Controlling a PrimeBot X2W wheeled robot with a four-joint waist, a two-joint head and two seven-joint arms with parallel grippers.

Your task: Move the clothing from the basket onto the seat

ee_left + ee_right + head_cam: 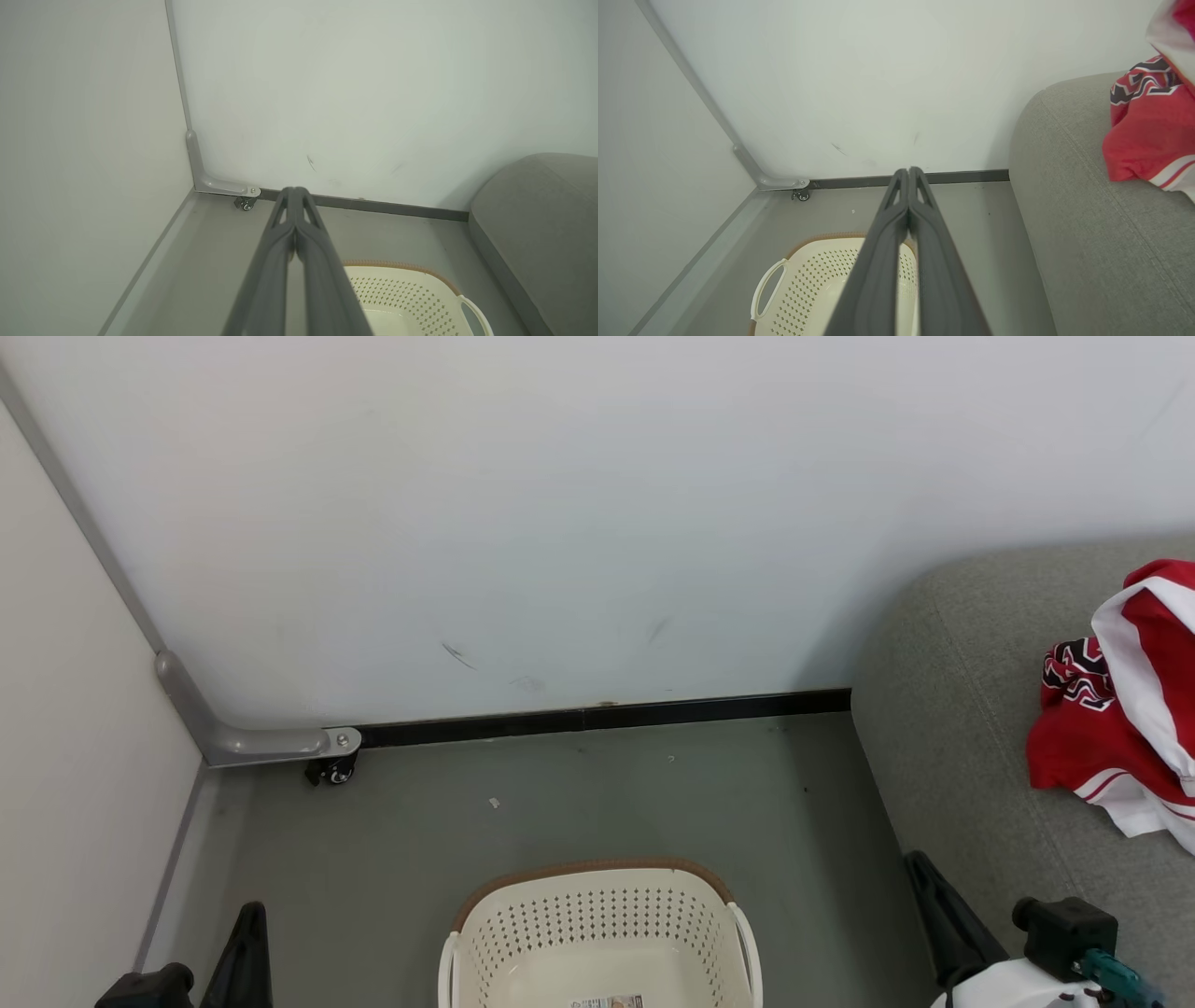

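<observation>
Head view looks down into the basket, upright on the grey floor. Inside, its pale bottom carries a small printed label. The clothing lies crumpled on the seat, well right of the basket. Its long axis runs from the wall toward the robot, and its black-and-white patterned patch is turned toward the basket. The left pincer sits left of the basket, the right pincer right of it. Each wrist view shows its own pincer pressed together, pinching nothing. The right wrist view adds the clothing's striped hem, the left wrist view the seat's rounded end.
</observation>
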